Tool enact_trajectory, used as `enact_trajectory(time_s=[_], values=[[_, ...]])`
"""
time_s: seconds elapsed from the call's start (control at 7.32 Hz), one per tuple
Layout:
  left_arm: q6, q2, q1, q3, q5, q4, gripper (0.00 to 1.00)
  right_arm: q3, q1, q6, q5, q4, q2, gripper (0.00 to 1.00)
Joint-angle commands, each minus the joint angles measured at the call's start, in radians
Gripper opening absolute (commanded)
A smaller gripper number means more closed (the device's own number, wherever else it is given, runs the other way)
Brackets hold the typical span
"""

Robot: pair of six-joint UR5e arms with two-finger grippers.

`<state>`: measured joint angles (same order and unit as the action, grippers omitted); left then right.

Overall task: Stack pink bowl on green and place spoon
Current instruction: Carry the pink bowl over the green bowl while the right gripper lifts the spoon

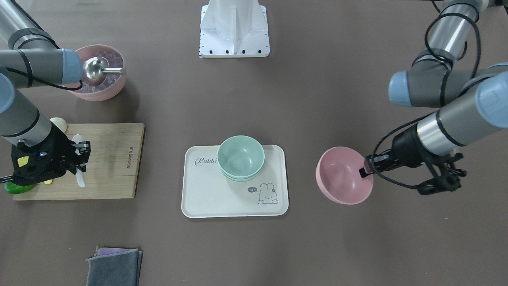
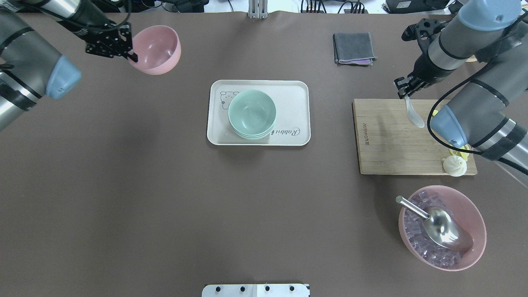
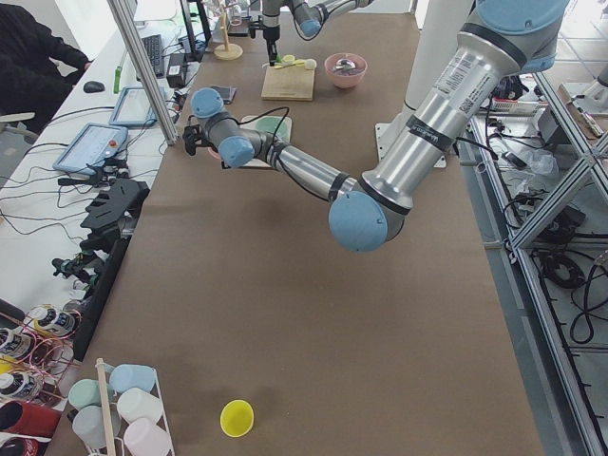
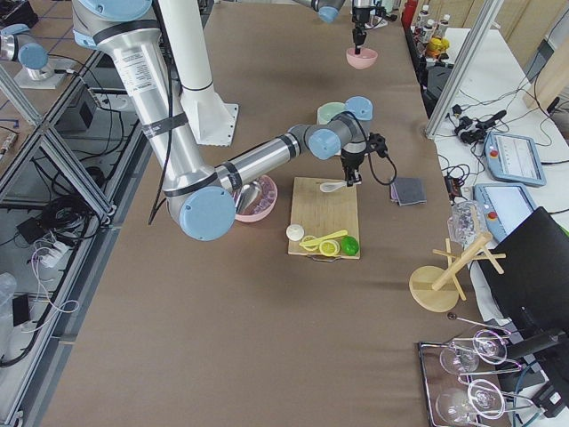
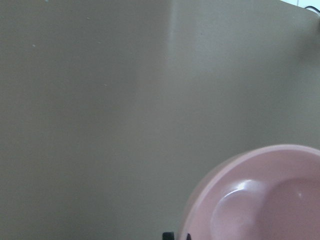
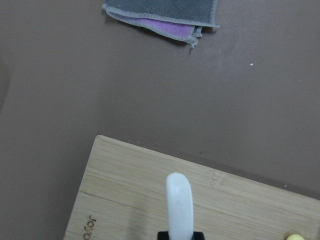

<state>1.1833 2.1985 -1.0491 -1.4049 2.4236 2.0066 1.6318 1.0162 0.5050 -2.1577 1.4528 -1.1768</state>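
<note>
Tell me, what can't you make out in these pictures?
- Left wrist view: the pink bowl runs off the frame's edge.
- Right wrist view: the spoon is cut off at the bottom edge.
- Front-facing view: the right gripper partly covers items at the end of the cutting board.

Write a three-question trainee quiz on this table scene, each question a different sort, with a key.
1. True or false: the pink bowl already sits on the green bowls.
2. What does the right tool grip? A) metal scoop B) white spoon C) yellow knife
3. Fill in: the green bowls stand on the ___.
Key: 1 false; 2 B; 3 tray.
</note>
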Motion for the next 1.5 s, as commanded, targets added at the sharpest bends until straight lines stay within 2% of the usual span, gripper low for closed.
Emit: enact_trajectory(time_s=[0.0, 0.14, 0.41, 1.37], values=[[0.306, 0.094, 0.142, -0.002, -0.123, 0.116, 0.0, 0.002, 0.051, 0.003, -0.057, -0.008, 0.008, 0.0], [0.353, 0.128, 0.191, 0.001, -0.179, 0.118, 0.0, 0.0, 0.053, 0.003, -0.057, -0.002, 0.02, 0.0], [0.36, 0.133, 0.277, 0.004, -0.295, 0.139, 0.0, -0.001, 0.042, 0.056, -0.057, -0.009, 0.031, 0.0], [0.403, 0.106, 0.319, -0.003, -0.299, 0.179, 0.0, -0.006, 0.015, 0.118, -0.057, -0.011, 0.052, 0.0]])
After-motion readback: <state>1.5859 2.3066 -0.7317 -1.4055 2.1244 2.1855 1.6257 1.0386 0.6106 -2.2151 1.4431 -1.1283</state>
